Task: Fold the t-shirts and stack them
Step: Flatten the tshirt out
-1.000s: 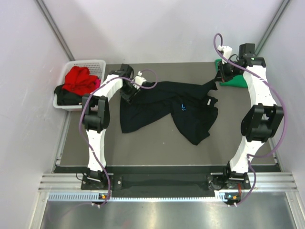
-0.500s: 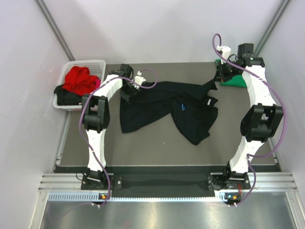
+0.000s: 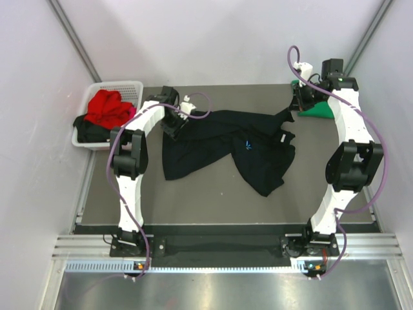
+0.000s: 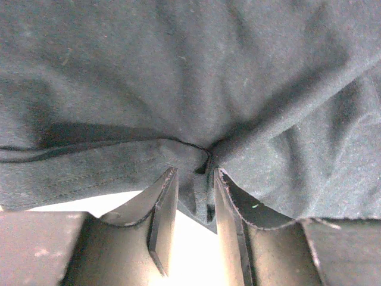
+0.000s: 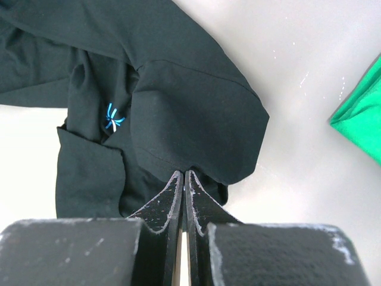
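With the left end effector [image 4: 195, 179] part open around a fold of the large black t-shirt [image 3: 219, 145], crumpled mid-counter [image 3: 206, 200], and the right end effector [image 5: 183, 174] pinched shut on its sleeve edge, the arms should probably draw apart evenly and low to flatten it.

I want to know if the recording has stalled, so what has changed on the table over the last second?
Nothing visibly changed. The left gripper stays part open around a fold and the right gripper keeps its jaws shut on the black t-shirt, which lies crumpled on the table between them. The green t-shirt stays by the right arm, the red t-shirt in the basket.
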`<state>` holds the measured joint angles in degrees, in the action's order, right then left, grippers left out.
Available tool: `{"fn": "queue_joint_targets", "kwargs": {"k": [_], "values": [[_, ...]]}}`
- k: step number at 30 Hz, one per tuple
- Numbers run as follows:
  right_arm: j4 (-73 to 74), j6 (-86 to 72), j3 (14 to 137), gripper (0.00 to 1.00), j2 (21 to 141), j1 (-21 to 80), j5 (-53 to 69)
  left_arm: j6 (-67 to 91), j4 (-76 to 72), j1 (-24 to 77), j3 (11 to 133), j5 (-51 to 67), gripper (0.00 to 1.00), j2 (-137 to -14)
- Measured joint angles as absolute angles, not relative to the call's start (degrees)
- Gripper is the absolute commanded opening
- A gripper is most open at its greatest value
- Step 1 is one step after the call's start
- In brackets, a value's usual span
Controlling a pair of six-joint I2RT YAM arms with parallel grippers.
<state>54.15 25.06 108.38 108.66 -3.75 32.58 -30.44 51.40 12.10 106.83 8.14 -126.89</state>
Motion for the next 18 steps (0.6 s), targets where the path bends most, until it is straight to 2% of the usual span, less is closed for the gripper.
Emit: {"fn": "queue_joint_targets", "kwargs": {"k": [8, 18], "values": [[54.2, 25.1, 108.4, 0.00, 109.1, -3.7, 32.6, -29.2, 50.5, 11.7, 106.8, 8.1, 0.33, -126.9], [54.2, 25.1, 108.4, 0.00, 109.3, -3.7, 32.6, -27.5, 49.6, 11.2, 106.8, 8.4, 0.35, -125.4]]}}
